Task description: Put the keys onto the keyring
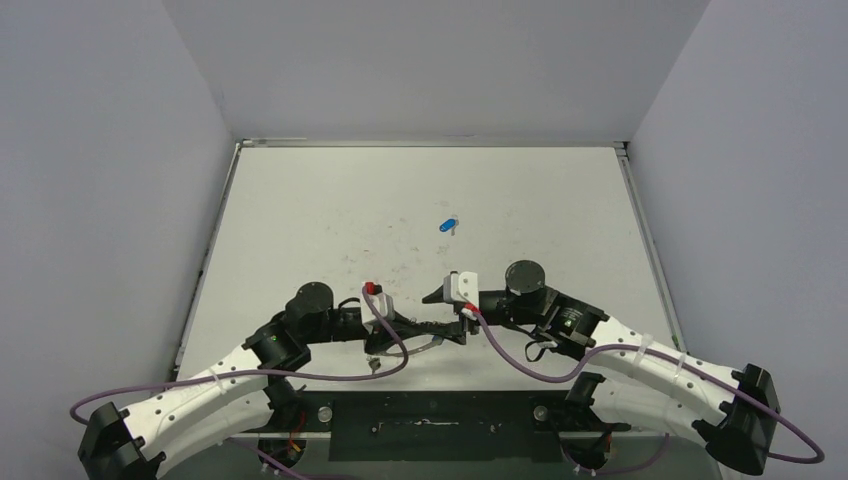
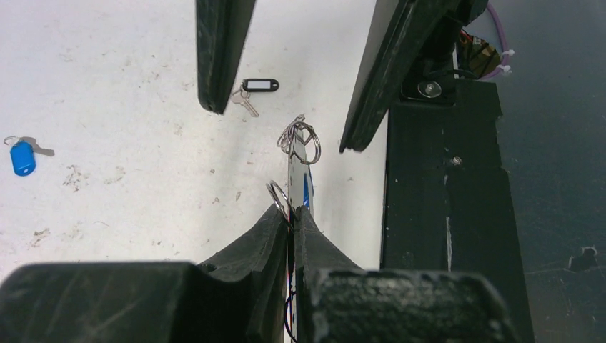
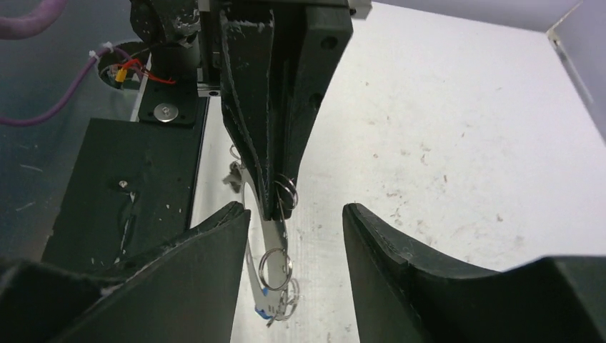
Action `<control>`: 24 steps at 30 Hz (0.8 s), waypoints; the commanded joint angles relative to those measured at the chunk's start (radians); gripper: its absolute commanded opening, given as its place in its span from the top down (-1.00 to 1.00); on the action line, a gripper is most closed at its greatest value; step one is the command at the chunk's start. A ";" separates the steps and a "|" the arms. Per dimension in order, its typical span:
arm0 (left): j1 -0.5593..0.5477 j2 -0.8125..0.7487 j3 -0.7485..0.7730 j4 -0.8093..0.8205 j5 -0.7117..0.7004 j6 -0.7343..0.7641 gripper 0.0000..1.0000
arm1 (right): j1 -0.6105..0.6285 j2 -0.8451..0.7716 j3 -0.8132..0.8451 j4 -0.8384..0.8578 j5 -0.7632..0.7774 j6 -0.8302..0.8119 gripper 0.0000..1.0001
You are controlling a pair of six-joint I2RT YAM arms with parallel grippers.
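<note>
My left gripper [image 2: 293,213] is shut on the keyring [image 2: 299,153], a thin silver band seen edge-on with small loops along it. It holds the keyring above the table near the front edge. My right gripper [image 3: 294,209] is open, and its fingers [image 2: 223,57] stand on either side of the keyring's free end [image 3: 270,261] without touching it. A blue-capped key [image 1: 447,224] lies alone at mid-table, also in the left wrist view [image 2: 22,156]. A black-tagged key [image 2: 256,88] lies on the table just beyond the right fingers. Both grippers meet at the front centre [image 1: 440,322].
The black base plate [image 2: 443,214] runs along the table's near edge, right beside the held keyring. Purple cables [image 1: 500,350] loop from both wrists. The white tabletop [image 1: 330,215] is scuffed and walled on three sides.
</note>
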 commanded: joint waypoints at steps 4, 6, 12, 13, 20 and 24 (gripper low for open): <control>0.004 0.023 0.132 -0.127 0.124 0.084 1.00 | 0.004 0.059 0.212 -0.290 -0.157 -0.329 0.02; 0.004 0.039 0.144 -0.164 0.161 0.091 1.00 | 0.004 0.092 0.248 -0.362 -0.205 -0.407 0.06; 0.002 0.068 0.158 -0.169 0.207 0.091 1.00 | 0.004 0.185 0.330 -0.520 -0.281 -0.551 0.25; 0.002 0.068 0.158 -0.168 0.203 0.091 1.00 | 0.005 0.191 0.335 -0.532 -0.284 -0.563 0.25; 0.002 0.064 0.158 -0.166 0.203 0.090 1.00 | 0.006 0.194 0.301 -0.467 -0.296 -0.552 0.24; 0.003 0.064 0.158 -0.164 0.204 0.091 1.00 | 0.006 0.192 0.275 -0.359 -0.281 -0.469 0.23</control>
